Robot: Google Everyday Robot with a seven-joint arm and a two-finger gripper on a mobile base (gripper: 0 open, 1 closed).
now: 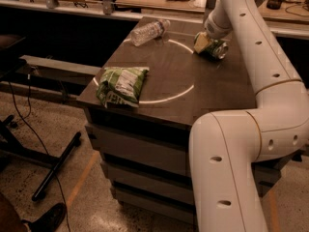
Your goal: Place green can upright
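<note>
- Right now I count one of each thing on the dark square-topped table [203, 98]: one small green aluminium drink can [217, 49], one clear plastic bottle [148, 31] and one crinkled green-and-white snack bag [121, 83].
- One thin white ring [170, 96] of light is reflected in the tabletop.
- My one white jointed arm [251, 47] reaches from the near right corner over to the table's far right side, and my gripper [205, 41] is down low there, just above the surface.
- The green can lies on its side at the far right of the table, just outside the ring. Its silver end points right, and its other end sits right against my gripper's tip.
- Whether my gripper is closed on the can or merely touching it, I cannot tell.
- The bottle lies on its side at the far edge, left of the can and well apart from it.
- The bag rests at the near left corner, overlapping the ring.
</note>
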